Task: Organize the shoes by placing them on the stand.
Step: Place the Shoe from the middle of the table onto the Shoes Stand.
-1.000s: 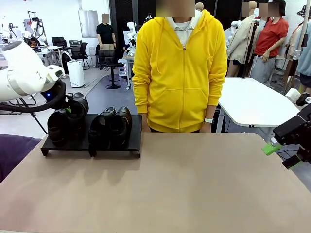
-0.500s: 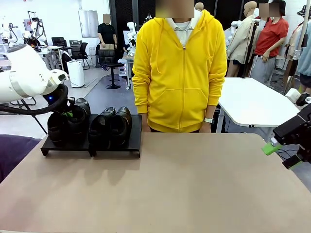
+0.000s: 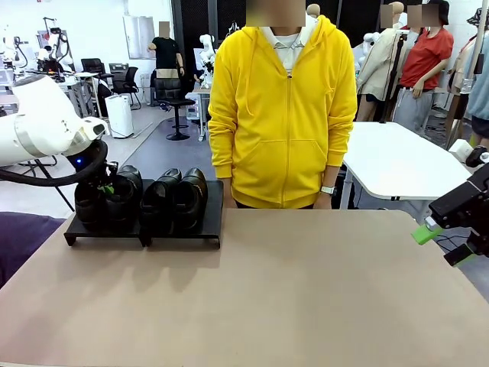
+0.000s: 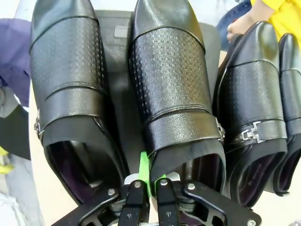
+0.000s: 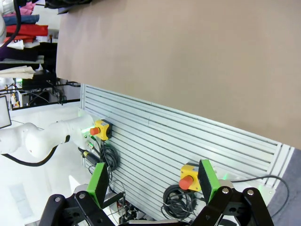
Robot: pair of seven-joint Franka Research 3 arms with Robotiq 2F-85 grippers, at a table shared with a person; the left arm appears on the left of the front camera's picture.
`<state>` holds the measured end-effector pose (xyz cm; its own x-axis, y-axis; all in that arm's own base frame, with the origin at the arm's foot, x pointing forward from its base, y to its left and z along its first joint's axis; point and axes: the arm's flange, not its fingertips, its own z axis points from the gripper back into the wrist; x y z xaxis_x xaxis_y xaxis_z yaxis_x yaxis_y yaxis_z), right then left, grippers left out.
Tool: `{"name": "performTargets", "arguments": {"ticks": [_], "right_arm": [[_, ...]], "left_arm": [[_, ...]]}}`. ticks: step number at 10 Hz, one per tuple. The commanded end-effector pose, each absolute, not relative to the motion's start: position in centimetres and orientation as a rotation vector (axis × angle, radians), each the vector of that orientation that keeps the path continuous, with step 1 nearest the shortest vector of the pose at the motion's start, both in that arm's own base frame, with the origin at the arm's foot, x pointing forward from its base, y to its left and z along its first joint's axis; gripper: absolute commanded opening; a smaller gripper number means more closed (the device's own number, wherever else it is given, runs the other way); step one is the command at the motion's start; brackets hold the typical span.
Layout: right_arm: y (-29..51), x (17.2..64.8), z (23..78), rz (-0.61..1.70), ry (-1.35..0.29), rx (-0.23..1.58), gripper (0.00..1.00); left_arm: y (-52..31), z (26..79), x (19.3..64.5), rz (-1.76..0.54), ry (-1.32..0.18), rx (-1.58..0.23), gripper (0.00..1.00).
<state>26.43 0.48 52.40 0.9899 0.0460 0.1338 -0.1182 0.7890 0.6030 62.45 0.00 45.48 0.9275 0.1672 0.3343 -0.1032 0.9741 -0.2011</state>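
Four black glossy shoes stand in a row on the stand [image 3: 183, 232] at the table's far left. My left gripper [image 3: 108, 187] is shut on the heel rim of the second shoe from the left [image 3: 124, 191], which sits level with its neighbours. In the left wrist view the fingers [image 4: 141, 197] pinch that shoe's [image 4: 171, 84] collar, with one shoe [image 4: 70, 94] on its left and two [image 4: 251, 108] on its right, and the stand [image 4: 120, 56] shows between them. My right gripper [image 3: 442, 245] hangs open off the table's right edge, and in its own wrist view [image 5: 151, 183] nothing lies between its fingers.
A person in a yellow hoodie [image 3: 283, 107] stands at the far edge, hands low beside the stand. The beige tabletop [image 3: 290, 298] stretches bare from the stand to the right edge. A purple cloth [image 3: 19, 237] lies at the left.
My left arm has lowered the held shoe down onto the stand beside the leftmost shoe. The right arm has not moved.
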Motion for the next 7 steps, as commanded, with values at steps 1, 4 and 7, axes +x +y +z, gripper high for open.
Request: {"name": "performTargets", "arguments": {"ticks": [1, 4, 7], "right_arm": [[0.5, 26.5, 52.7, 0.099, -0.121, 0.682, 1.00], [0.5, 26.5, 52.7, 0.099, -0.121, 0.682, 1.00], [0.5, 26.5, 52.7, 0.099, -0.121, 0.682, 1.00]], "left_arm": [[-0.2, 46.4, 62.3, 0.143, -0.354, -0.164, 0.62], [-0.5, 47.3, 62.0, 0.129, -0.384, -0.181, 1.00], [-1.6, 49.7, 60.5, 0.084, -0.434, -0.193, 1.00]]}}
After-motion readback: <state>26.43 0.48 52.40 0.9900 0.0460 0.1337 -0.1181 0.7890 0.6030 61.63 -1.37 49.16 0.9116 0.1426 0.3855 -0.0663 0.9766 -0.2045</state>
